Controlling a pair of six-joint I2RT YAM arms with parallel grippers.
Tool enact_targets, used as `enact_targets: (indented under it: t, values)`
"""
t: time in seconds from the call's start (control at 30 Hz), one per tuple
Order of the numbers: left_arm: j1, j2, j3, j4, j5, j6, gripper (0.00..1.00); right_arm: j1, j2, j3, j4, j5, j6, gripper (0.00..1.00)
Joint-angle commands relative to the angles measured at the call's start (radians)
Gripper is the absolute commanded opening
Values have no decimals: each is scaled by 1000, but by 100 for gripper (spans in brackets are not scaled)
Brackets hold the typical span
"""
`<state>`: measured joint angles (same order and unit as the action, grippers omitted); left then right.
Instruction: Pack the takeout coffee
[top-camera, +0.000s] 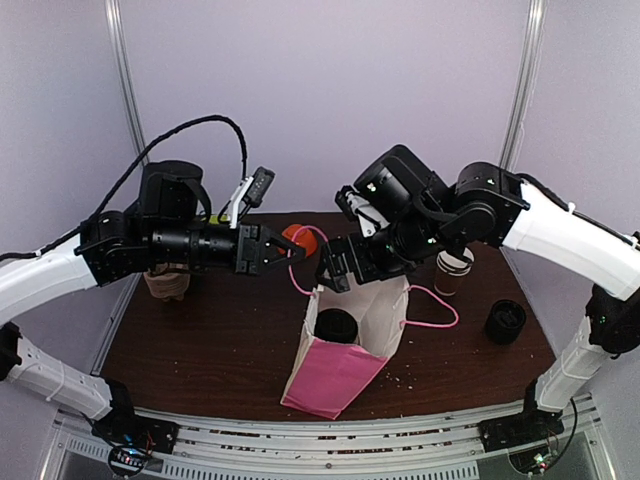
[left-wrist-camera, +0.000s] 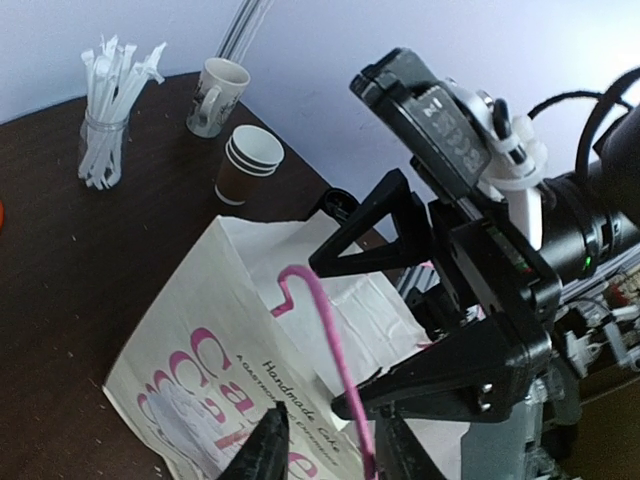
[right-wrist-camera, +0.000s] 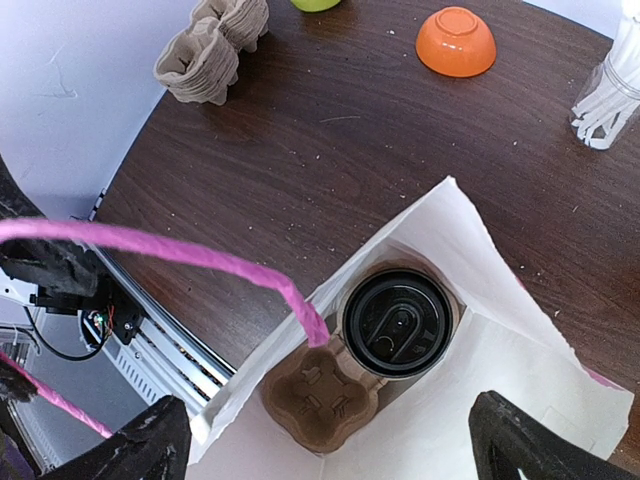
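The takeout coffee (right-wrist-camera: 398, 322), a cup under a black lid, stands in a brown cardboard carrier (right-wrist-camera: 325, 395) at the bottom of the white and pink paper bag (top-camera: 372, 318). From above its lid shows in the bag's mouth (top-camera: 335, 325). My right gripper (right-wrist-camera: 340, 450) hangs open over the bag's mouth with nothing between its fingers. My left gripper (left-wrist-camera: 335, 455) is at the bag's left rim. Its jaws are partly closed but still apart, and the bag's pink cord handle (left-wrist-camera: 338, 370) runs between them, close to the right finger (left-wrist-camera: 405, 455).
A stack of empty paper cups (top-camera: 452, 270) and a squat black stack of lids (top-camera: 506, 320) stand right of the bag. An orange bowl (top-camera: 298, 238) sits behind it, spare carriers (top-camera: 167, 283) at the far left. A jar of straws (left-wrist-camera: 105, 140) and a mug (left-wrist-camera: 215, 95) are further off.
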<state>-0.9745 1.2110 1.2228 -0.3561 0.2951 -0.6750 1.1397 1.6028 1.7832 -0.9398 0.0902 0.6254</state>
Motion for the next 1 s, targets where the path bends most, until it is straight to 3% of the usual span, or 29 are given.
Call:
enact_targets:
  t: [0.0, 0.07, 0.13, 0.4, 0.53, 0.67, 0.97]
  values:
    - [-3, 18, 50, -9, -33, 47, 24, 8, -29, 7, -9, 24, -13, 100]
    - [-3, 28, 60, -11, -36, 62, 9, 8, -46, 4, -12, 34, -9, 100]
    - [-3, 35, 71, -15, -45, 83, 0, 8, -63, 7, -19, 45, -6, 100]
    - [-3, 47, 139, -54, -78, 204, 0, -13, -106, 167, -105, 150, -50, 100]
    - [-3, 49, 163, -56, -51, 276, 0, -30, -145, 206, -109, 328, -69, 100]
    - [-3, 46, 161, -33, 27, 348, 0, -62, -225, 76, -9, 424, -81, 100]
    - [-3, 9, 118, -36, 154, 535, 0, -93, -405, -398, 335, 409, -126, 100]
